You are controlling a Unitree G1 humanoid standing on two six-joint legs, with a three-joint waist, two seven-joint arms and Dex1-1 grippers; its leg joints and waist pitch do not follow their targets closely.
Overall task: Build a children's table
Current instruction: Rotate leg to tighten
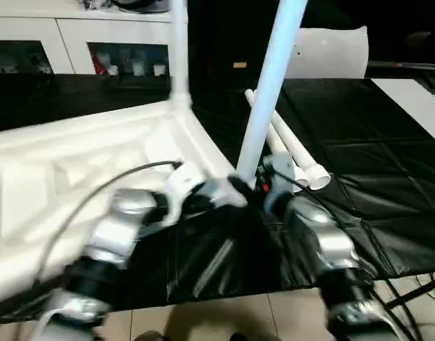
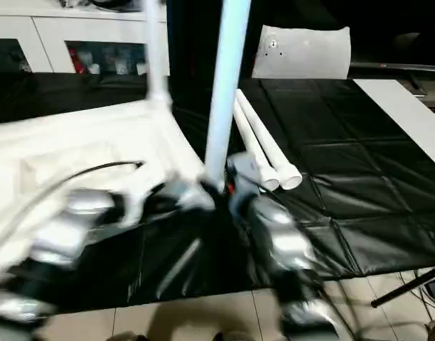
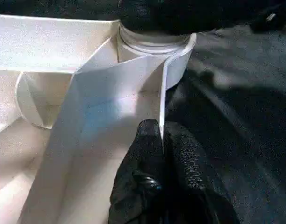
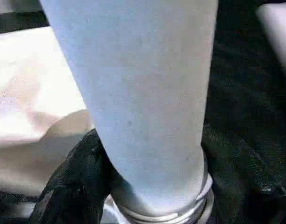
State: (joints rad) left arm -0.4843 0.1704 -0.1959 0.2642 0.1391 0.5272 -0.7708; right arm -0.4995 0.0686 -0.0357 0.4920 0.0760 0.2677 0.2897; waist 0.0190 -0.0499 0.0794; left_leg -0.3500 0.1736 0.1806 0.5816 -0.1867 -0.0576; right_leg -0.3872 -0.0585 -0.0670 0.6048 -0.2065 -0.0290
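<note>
The white tabletop [image 1: 75, 163] lies upside down on the surface [image 1: 360, 192], which is covered by a black sheet; its ribbed underside faces up and it takes the left part of the head views. One leg [image 1: 179, 50] stands upright in the far corner socket. A second leg [image 1: 269, 89] rises from the near corner of the tabletop, between the two arms, and it leans a little toward the robot's right at its upper end.

Both silver forearms reach forward and inward, so that the two tools meet at the base of this second leg. The right tool [image 4: 147, 182] is around the leg's lower end — its black fingers [image 4: 70, 182] lie against both sides of the tube, just above the ringed end, so it is holding the leg. The left tool [image 3: 161, 154] is at the rim of the tabletop just beside the corner socket [image 3: 154, 44]; its two fingers are narrow, pressed on a thin wall of the rim between them. A thin cable [image 1: 111, 177] arches over the left forearm.

Two more legs [image 1: 292, 153] lie side by side on the black sheet, to the right of the held leg, with their wide ends toward the robot. Farther back a flat white bag [image 2: 303, 51] stands at the surface's far edge, and white cabinets [image 1: 75, 42] are behind on the left.
</note>
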